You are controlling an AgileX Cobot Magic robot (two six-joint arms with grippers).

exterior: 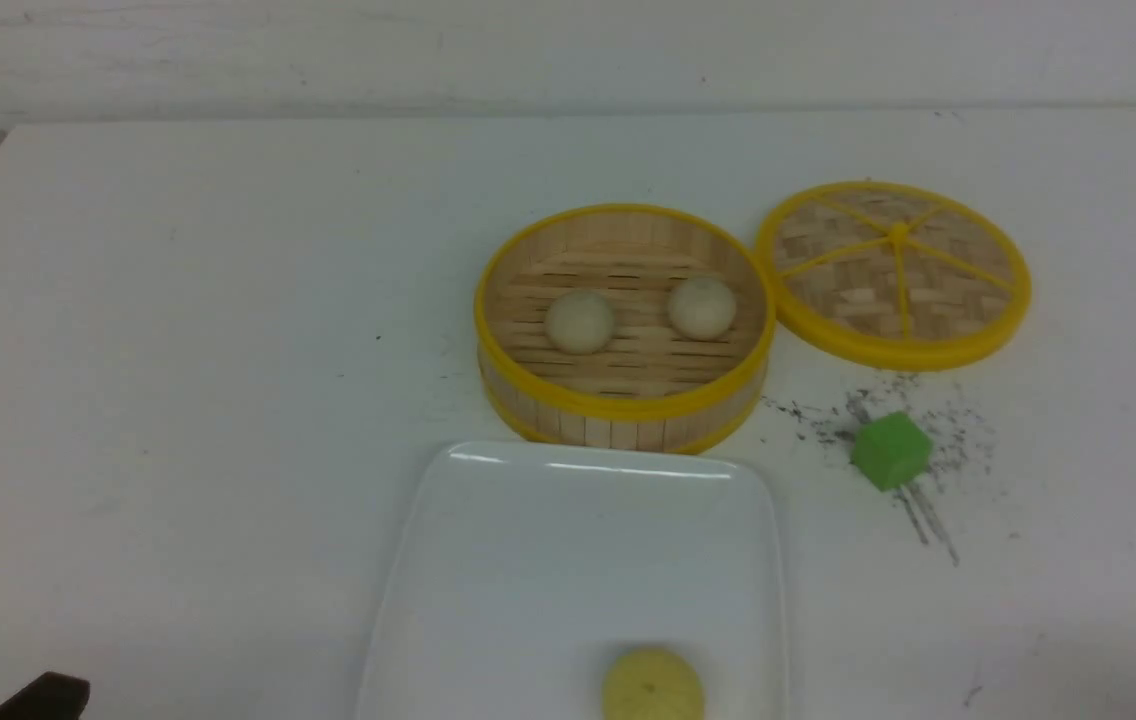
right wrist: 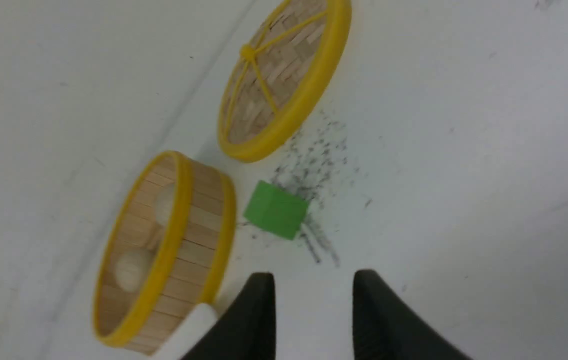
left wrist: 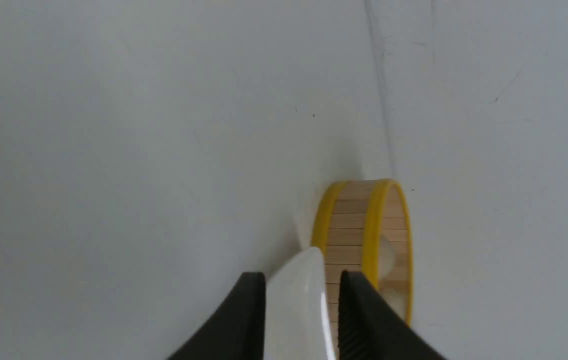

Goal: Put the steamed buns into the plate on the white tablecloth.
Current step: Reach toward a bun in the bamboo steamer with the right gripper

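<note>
Two pale steamed buns lie in the round yellow-rimmed bamboo steamer (exterior: 628,410): one on the left (exterior: 579,321), one on the right (exterior: 702,306). The white rectangular plate (exterior: 548,560) sits on the white tablecloth (exterior: 178,350) just in front of the steamer. My left gripper (left wrist: 302,280) is open and empty, off to the plate's left; only a dark tip (exterior: 43,697) shows in the front view. My right gripper (right wrist: 311,280) is open and empty, above the cloth well away from the steamer (right wrist: 164,250), where both buns (right wrist: 131,270) (right wrist: 164,202) show.
A yellower pleated bun (exterior: 653,688) lies on the plate's near edge. The steamer's lid (exterior: 893,270) lies flat to the right of the steamer. A green cube (exterior: 890,450) sits among dark speckles in front of the lid.
</note>
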